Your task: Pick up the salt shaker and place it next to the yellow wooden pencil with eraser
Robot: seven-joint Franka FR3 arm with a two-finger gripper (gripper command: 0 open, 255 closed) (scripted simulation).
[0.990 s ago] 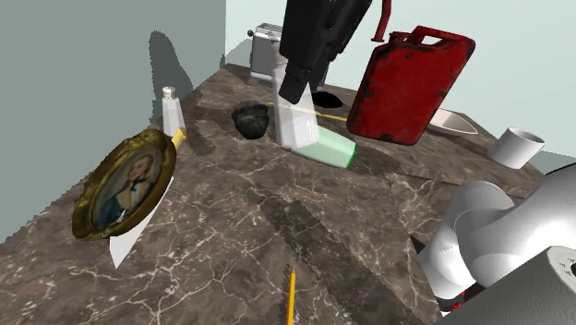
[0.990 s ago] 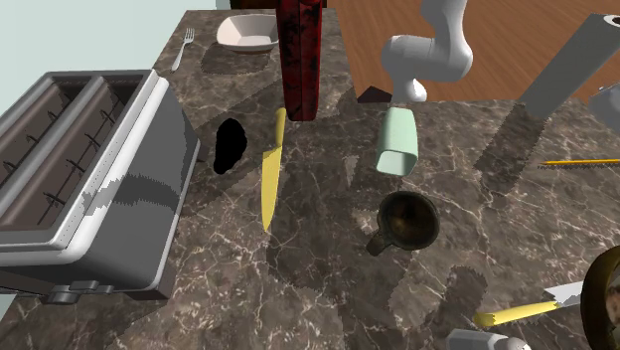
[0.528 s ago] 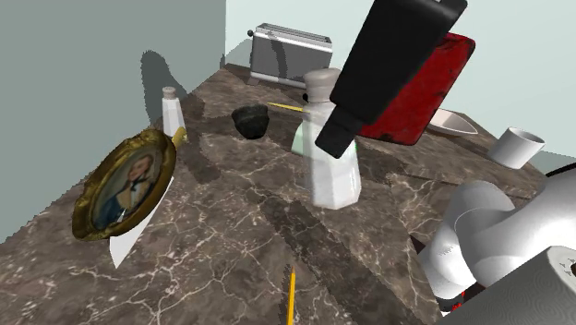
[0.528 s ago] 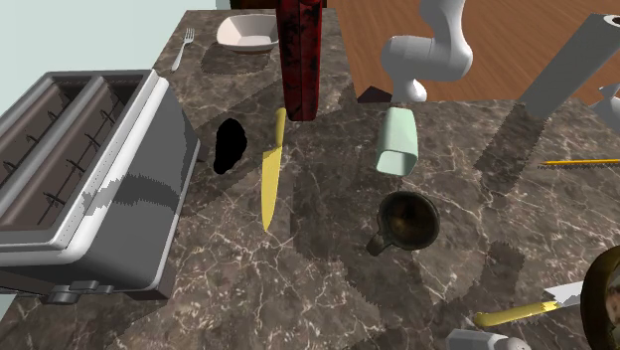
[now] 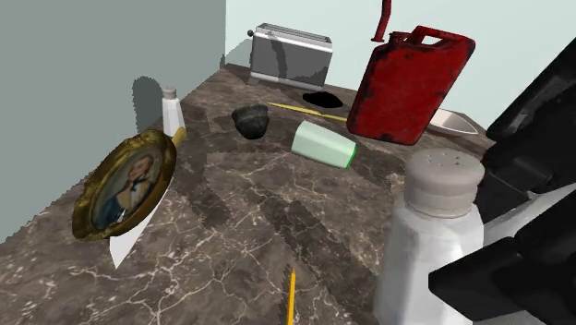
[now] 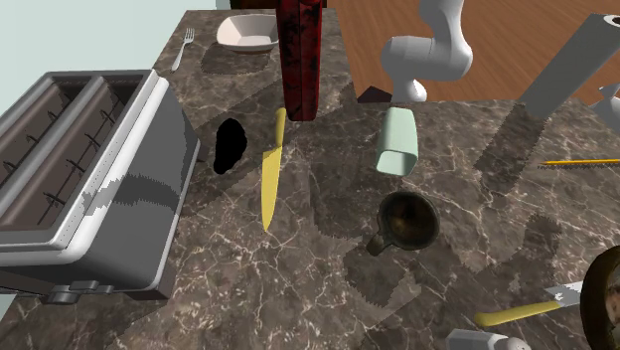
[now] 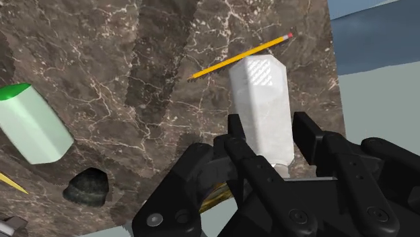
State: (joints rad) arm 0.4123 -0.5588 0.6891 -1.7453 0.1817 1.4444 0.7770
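My black gripper [image 5: 467, 227] is shut on a white salt shaker [image 5: 432, 242] with a grey perforated cap, carried upright above the marble counter at the shoulder view's lower right. The yellow pencil [image 5: 291, 296] lies on the counter near the front edge, to the shaker's left in that view. In the wrist view the gripper [image 7: 270, 128] clasps the shaker [image 7: 260, 101] between both fingers, and the pencil [image 7: 241, 57] with its red eraser lies just beyond the shaker's base. The pencil [image 6: 581, 160] also appears at the second exterior view's right edge.
A second small shaker [image 5: 172, 109], an oval gilt portrait [image 5: 125, 180], a dark mug [image 5: 249, 120], a lying green cup [image 5: 324, 145], a red jerry can [image 5: 411, 83], a toaster [image 5: 291, 55] and a yellow knife [image 6: 268, 177] share the counter.
The gripper has carried the shaker from beside the green cup toward the near end of the counter, closer to the pencil. Nothing else on the counter has moved.
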